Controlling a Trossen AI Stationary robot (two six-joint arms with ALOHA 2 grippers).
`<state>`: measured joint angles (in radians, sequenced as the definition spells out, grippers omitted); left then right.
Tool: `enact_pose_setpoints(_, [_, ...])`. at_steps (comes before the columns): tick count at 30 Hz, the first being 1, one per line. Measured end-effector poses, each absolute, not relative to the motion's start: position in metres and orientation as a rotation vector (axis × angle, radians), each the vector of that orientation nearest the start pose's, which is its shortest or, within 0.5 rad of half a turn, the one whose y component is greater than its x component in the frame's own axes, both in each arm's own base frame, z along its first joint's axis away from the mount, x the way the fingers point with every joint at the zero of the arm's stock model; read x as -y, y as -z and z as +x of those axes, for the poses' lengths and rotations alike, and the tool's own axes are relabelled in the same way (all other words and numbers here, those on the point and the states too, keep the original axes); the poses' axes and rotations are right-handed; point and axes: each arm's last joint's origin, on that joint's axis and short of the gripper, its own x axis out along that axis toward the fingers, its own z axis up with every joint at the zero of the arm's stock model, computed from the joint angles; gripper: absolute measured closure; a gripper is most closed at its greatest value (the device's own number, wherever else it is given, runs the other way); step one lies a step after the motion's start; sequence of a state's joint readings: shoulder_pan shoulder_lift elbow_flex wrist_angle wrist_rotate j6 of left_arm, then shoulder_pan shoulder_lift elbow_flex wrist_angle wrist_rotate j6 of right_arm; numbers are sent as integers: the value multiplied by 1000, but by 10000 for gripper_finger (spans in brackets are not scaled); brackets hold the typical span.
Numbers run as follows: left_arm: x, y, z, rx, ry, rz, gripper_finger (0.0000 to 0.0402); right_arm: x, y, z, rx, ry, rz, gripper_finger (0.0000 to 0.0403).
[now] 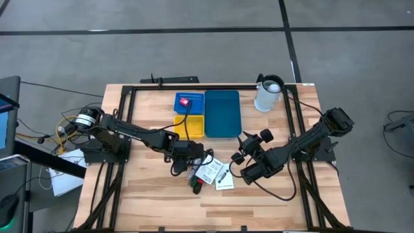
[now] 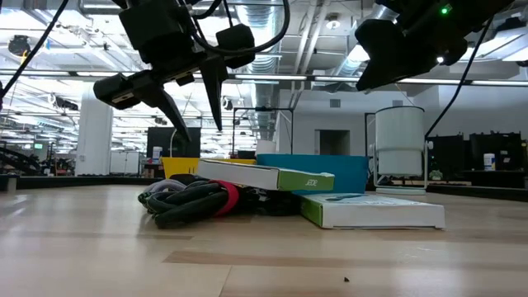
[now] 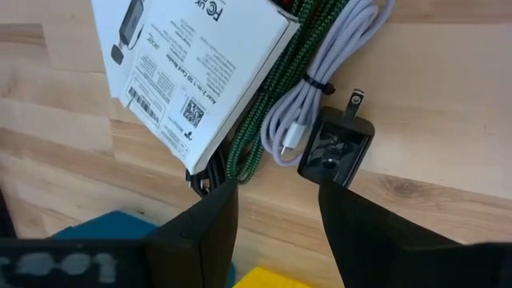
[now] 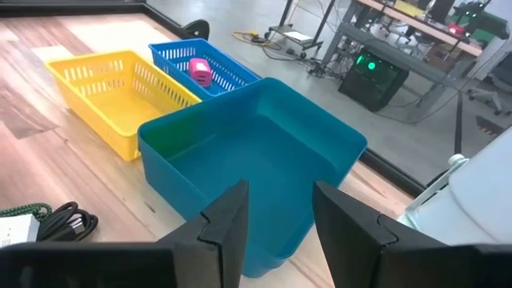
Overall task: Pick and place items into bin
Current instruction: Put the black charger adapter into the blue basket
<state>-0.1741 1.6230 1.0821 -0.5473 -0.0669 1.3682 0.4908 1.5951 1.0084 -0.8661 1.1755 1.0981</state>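
The left gripper is hovering, jaws spread, over the white printed box, cables and black charger lying on the counter. The right wrist view is showing the right gripper, jaws spread, facing the teal bin, with a pink piece lying in the blue basket.

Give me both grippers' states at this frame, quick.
Left gripper: jaws open, empty, above the pile of cables and the white box.
Right gripper: jaws open, empty, facing the teal bin.

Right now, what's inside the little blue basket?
Inside the blue basket sits one small pink piece, near the middle. The rest of its floor looks bare, though the near wall hides a strip along the bottom. The yellow basket beside it looks empty.
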Motion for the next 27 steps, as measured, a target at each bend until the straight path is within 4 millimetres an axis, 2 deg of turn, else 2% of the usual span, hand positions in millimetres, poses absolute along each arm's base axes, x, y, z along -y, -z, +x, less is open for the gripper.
enact_pose_setpoints(13, [53, -206, 314, -868, 830, 1355, 201, -105, -203, 253, -529, 938, -106, 270])
enact_pose_setpoints(27, [53, -206, 313, -861, 857, 1391, 200, -106, -203, 254, -545, 929, -99, 268])
